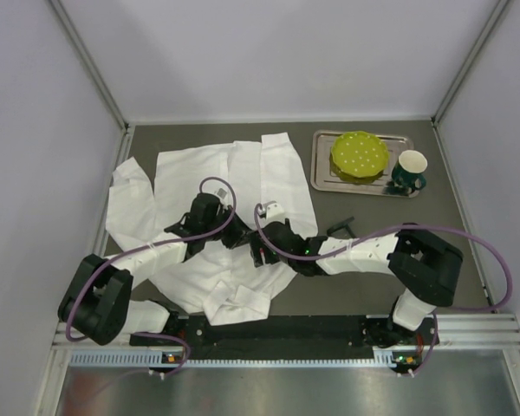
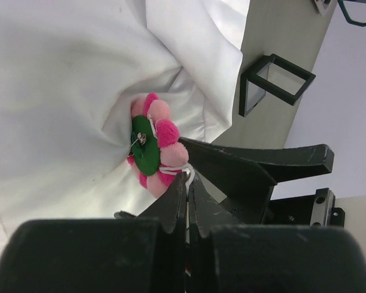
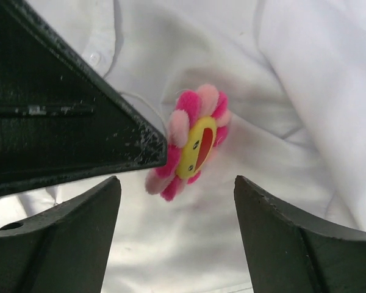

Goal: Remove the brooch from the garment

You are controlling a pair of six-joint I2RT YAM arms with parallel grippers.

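The garment (image 1: 191, 178) is a white shirt spread over the left and middle of the table. The brooch (image 2: 154, 144) shows its green back and pin in the left wrist view, with the fabric (image 2: 61, 91) puckered up around it. In the right wrist view the brooch (image 3: 194, 141) shows pink petals and a yellow face. My left gripper (image 2: 188, 175) is shut on a white thread at the brooch's edge. My right gripper (image 3: 177, 183) is open just below the brooch, one finger on each side. In the top view both grippers, left (image 1: 238, 236) and right (image 1: 258, 250), meet over the shirt and hide the brooch.
A metal tray (image 1: 322, 180) at the back right holds a green dotted plate (image 1: 360, 153). A dark green mug (image 1: 409, 171) stands at the tray's right end. A small black square frame (image 1: 341, 225) lies on the table beside the shirt, and it also shows in the left wrist view (image 2: 274, 82).
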